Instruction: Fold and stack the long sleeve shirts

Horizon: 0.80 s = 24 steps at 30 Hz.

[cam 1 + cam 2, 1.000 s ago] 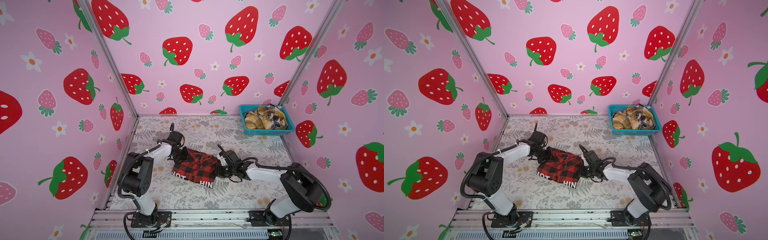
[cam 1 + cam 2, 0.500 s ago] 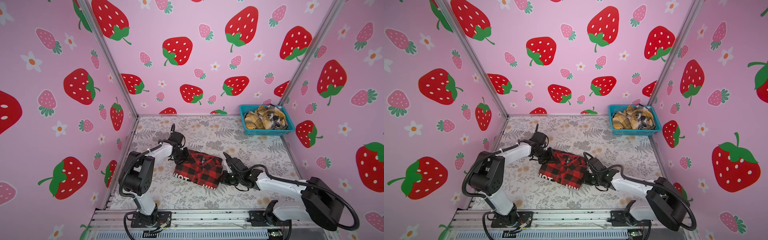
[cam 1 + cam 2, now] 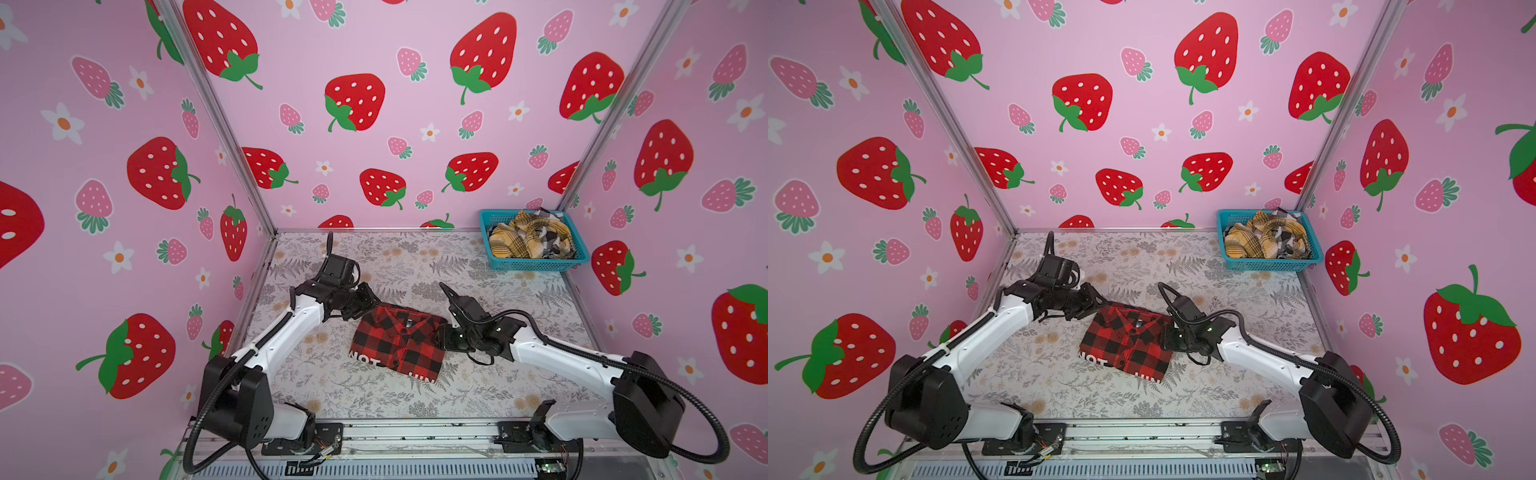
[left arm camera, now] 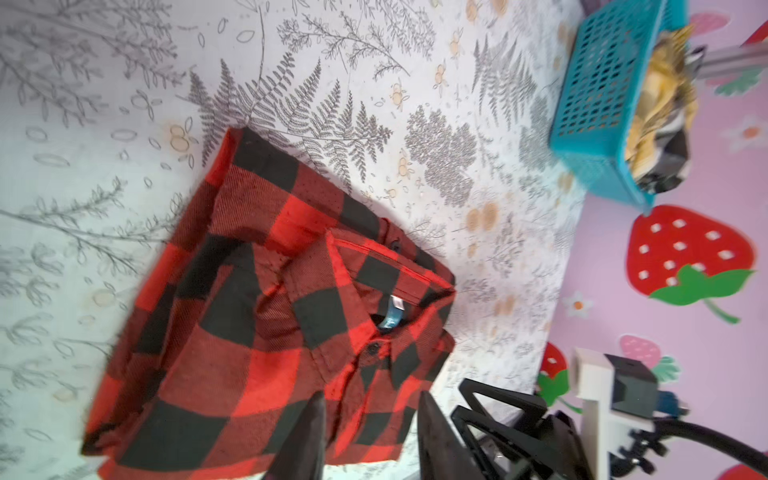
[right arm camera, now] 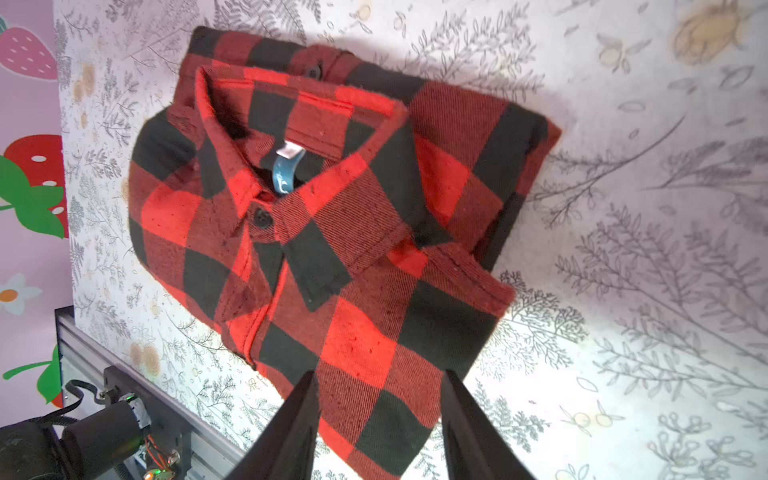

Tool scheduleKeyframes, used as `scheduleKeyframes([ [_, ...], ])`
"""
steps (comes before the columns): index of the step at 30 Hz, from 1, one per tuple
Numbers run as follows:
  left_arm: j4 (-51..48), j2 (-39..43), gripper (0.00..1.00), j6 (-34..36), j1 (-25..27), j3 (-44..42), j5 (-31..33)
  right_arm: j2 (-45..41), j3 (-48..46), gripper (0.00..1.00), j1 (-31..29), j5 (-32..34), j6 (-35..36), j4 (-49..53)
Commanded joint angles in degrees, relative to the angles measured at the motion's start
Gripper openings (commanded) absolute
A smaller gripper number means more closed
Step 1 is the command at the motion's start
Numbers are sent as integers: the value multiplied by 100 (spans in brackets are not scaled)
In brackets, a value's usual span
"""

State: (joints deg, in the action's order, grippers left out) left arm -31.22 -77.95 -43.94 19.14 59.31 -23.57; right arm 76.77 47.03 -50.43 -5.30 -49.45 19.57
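Note:
A red-and-black checked long sleeve shirt (image 3: 399,340) (image 3: 1129,345) lies folded in a rectangle mid-table, collar toward the back, white lettering along its front edge. My left gripper (image 3: 372,300) (image 4: 372,399) hovers open at its back left corner, with nothing between the fingers. My right gripper (image 3: 440,338) (image 5: 380,376) is open at the shirt's right edge, and the cloth (image 5: 332,208) shows beyond its spread fingers. A mustard-yellow plaid shirt (image 3: 515,241) and a black-white plaid shirt (image 3: 552,237) lie crumpled in the basket.
The teal mesh basket (image 3: 536,264) (image 3: 1271,264) stands in the back right corner against the pink strawberry walls. A fern-print cloth (image 3: 415,257) covers the table. A metal rail (image 3: 415,432) runs along the front edge with both arm bases on it.
Both grippers have opened and let go of the red-and-black shirt. The right gripper dipped toward the front, then came back to the shirt's right edge. The shirt lies flatter.

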Motion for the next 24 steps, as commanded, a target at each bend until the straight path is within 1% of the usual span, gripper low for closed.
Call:
scheduleKeyframes([
  [1, -35, -42, 29, -169, -9, -588, -239, 372, 402, 55, 97, 275, 519, 248],
  [3, 95, -165, 25, -133, -33, -720, -287, 704, 653, 61, 260, 185, 788, 127],
  [5, 318, -425, 22, -152, -116, -814, -376, 1084, 903, 62, 450, 34, 1050, -1],
  [7, 437, -725, 17, -110, -203, -805, -436, 1454, 1121, 61, 563, 45, 1235, -24],
  [9, 488, -932, 16, -57, -259, -752, -304, 1806, 1331, 58, 642, 124, 1438, 24],
  [11, 566, -1148, 16, -9, -320, -691, -222, 2151, 1508, 52, 710, 49, 1597, 36],
  [12, 566, -1244, 16, 8, -340, -658, -197, 2246, 1553, 47, 711, -21, 1645, -5],
  [15, 662, -1602, 15, 33, -376, -614, -189, 2521, 1682, 36, 717, -401, 1740, -291],
  [16, 729, -1729, 17, 28, -376, -613, -214, 2618, 1778, 30, 715, -465, 1769, -285],
  [17, 772, -1853, 20, 26, -376, -601, -240, 2708, 1898, 21, 711, -398, 1796, -222],
  [19, 844, -2061, 19, 33, -384, -579, -283, 2842, 2103, 7, 767, -124, 1807, -88],
  [20, 831, -2127, 19, 29, -384, -587, -250, 2896, 2185, 3, 834, -23, 1807, -86],
  [22, 807, -2134, 17, 3, -385, -660, -224, 2964, 2318, 2, 959, 125, 1829, 57],
  [24, 757, -1972, 17, -30, -382, -802, -196, 3056, 2455, 2, 1041, 151, 1927, 94],
])
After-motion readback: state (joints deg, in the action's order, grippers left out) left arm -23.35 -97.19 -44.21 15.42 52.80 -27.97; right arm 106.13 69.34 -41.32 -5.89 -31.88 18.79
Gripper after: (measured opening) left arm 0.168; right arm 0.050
